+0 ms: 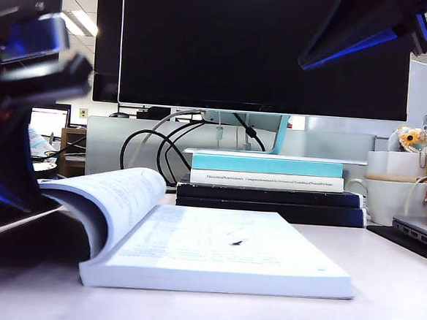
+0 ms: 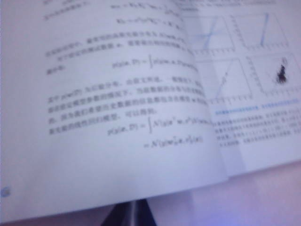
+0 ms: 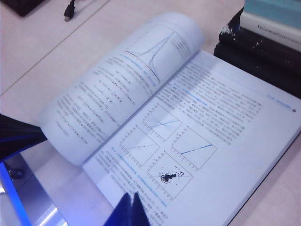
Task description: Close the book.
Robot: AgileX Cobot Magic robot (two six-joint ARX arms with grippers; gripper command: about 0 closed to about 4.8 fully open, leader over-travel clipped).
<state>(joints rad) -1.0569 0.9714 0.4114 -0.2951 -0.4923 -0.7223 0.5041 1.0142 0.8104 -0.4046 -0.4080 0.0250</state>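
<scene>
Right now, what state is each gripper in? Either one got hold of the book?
Left gripper: beside the book's raised left pages, blurred; cannot tell.
Right gripper: above the open book, fingertips together, shut, holding nothing.

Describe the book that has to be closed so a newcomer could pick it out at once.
In front of the big dark monitor, a stack of closed books lies on the table. Just before that stack lies the book: the only open one, white pages with text and graphs, its left leaves curling upward.
</scene>
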